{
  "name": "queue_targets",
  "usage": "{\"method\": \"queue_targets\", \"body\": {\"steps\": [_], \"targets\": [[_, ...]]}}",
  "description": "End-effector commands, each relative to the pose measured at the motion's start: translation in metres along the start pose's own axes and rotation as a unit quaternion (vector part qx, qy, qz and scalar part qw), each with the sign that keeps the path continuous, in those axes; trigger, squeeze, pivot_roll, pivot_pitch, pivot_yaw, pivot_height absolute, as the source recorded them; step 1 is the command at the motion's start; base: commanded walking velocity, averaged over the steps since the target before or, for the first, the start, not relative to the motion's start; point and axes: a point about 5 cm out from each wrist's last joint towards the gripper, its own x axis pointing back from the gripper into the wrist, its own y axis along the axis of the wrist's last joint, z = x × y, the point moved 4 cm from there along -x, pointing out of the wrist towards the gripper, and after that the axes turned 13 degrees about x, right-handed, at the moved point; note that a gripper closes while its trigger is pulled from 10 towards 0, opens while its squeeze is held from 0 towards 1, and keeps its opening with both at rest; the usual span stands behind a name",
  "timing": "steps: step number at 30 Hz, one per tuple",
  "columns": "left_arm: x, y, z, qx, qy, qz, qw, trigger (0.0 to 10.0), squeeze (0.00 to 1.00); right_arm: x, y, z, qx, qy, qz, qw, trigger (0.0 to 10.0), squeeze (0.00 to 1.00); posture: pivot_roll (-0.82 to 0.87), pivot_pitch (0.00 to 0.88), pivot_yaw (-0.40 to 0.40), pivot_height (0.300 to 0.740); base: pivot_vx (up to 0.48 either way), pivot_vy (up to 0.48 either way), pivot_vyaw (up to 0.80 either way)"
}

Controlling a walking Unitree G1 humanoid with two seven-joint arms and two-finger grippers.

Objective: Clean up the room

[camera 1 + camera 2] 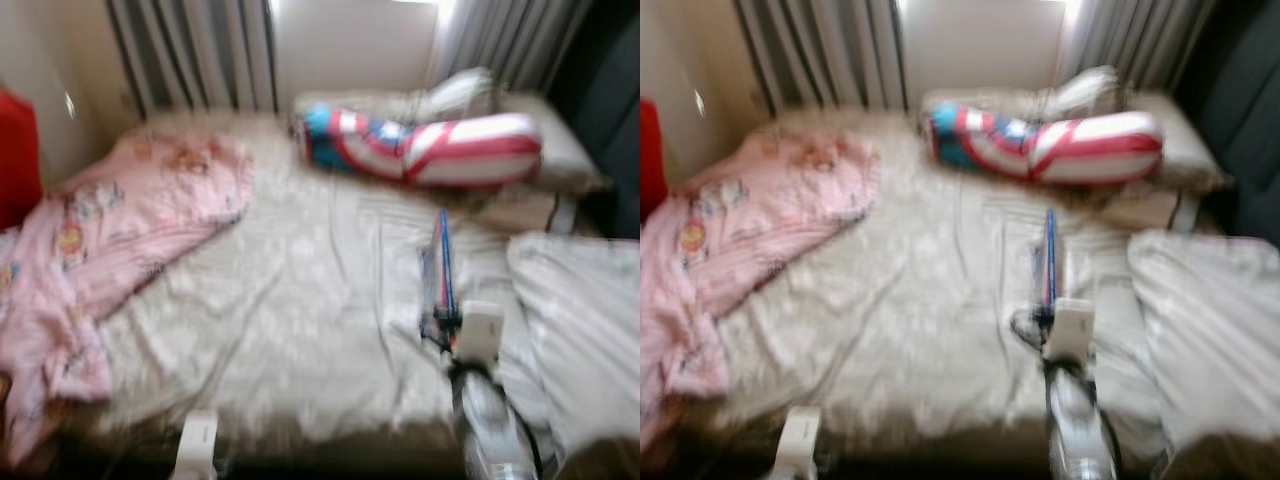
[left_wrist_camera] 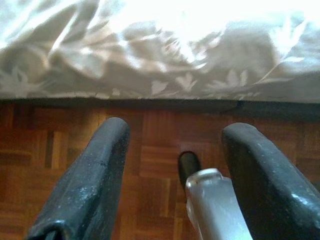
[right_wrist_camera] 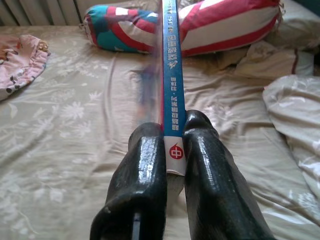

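A bed sheet (image 1: 300, 300) in pale beige with a faint leaf print spreads across the middle of the frame, heavily creased. Grey curtains (image 1: 190, 50) hang along the top edge, with a bright window panel (image 1: 350, 40) between them. A red object (image 1: 18, 150) sits at the left edge. Parquet flooring (image 2: 60, 145) shows under the bed's edge in the left wrist view.

Glossy blue book (image 3: 172, 85) spine catching light between the right gripper (image 3: 172, 150) fingers' shiny black plastic, soft wrinkled cloth bedsheet (image 1: 300, 300) lying satiny, pink cotton blanket (image 1: 120, 230) crumpling at left, wood parquet floor (image 2: 150, 155) gleaming, smooth metal arm (image 1: 495, 420) shining
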Motion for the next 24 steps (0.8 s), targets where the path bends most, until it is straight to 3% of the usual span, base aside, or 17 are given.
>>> {"method": "queue_targets", "body": {"steps": [1,24], "targets": [[0.000,-0.005,-0.005,-0.005,-0.005,0.009,1.000,10.0,0.00,-0.004,0.017,-0.005,0.000,-0.007,-0.033,0.999,10.0,0.00,-0.09,0.017,-0.009,0.740,0.000,-0.356,0.00],[0.003,-0.018,0.001,0.007,0.000,0.025,1.000,10.0,0.00,-0.003,0.015,-0.005,0.003,-0.009,-0.030,1.000,10.0,0.00,-0.09,0.019,-0.011,0.740,0.000,-0.012,0.00]]}}
